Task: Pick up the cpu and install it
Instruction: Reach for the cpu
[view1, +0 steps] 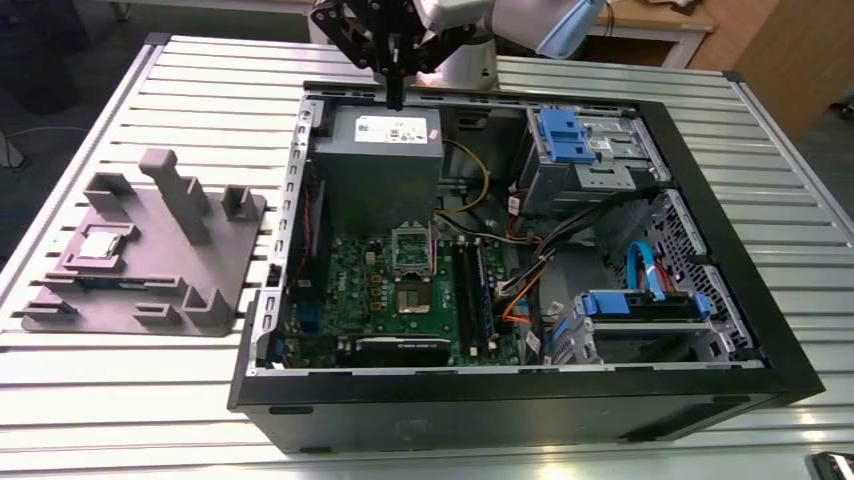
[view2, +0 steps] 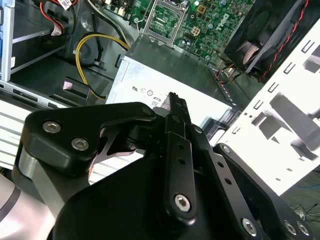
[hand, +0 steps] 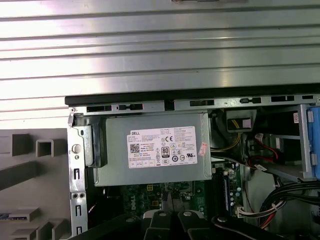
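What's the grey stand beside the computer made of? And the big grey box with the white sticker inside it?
The grey blocky stand looks like matte plastic: dull, even colour, no glints. The big grey box with the white sticker looks like sheet metal, likely steel: flat thin panels with a soft sheen.

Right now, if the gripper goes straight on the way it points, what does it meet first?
Most likely the power supply. The shut gripper points down at its labelled top. The gap between them is hard to judge, but as far as the exterior and second wrist views show, nothing else lies in that line.
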